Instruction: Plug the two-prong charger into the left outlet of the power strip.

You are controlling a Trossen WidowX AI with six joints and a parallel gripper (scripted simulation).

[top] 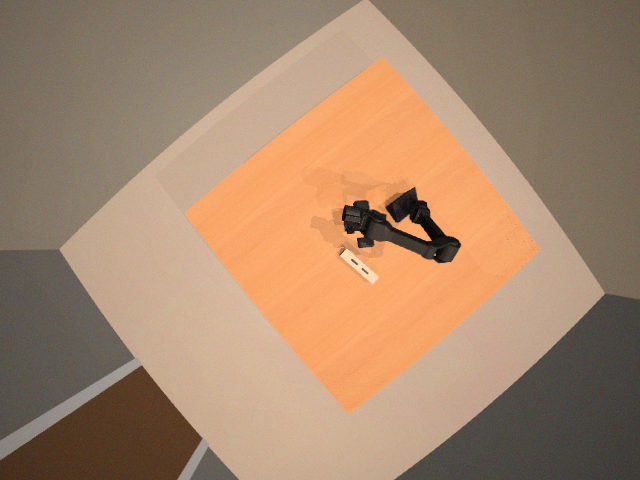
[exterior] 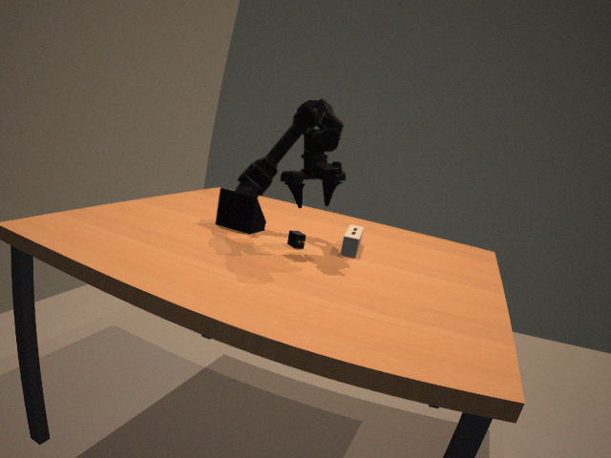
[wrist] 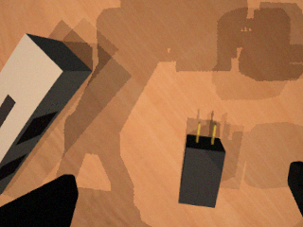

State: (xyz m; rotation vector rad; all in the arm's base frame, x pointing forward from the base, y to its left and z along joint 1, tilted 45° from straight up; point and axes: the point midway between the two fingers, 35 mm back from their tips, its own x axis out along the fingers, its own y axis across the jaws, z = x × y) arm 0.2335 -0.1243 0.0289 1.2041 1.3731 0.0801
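The black charger (exterior: 296, 239) (wrist: 201, 175) lies on the table. Its two brass prongs point toward the top of the wrist view; in the top view it is hidden under the arm. The white power strip (top: 370, 276) (exterior: 351, 244) (wrist: 34, 68) lies beside it, with two dark outlets on its top face, and is cut off at the left of the wrist view. My gripper (top: 363, 223) (exterior: 313, 205) (wrist: 183, 181) is open and empty, pointing down above the charger. In the wrist view the charger shows between the two widely spread fingers, touching neither.
The wooden table (top: 330, 330) (exterior: 419, 315) carries the arm's black base (top: 403, 205) (exterior: 239, 211), behind the charger in the exterior view. The strip stands close to the left finger's side in the wrist view. Arm shadows fall around the charger and strip.
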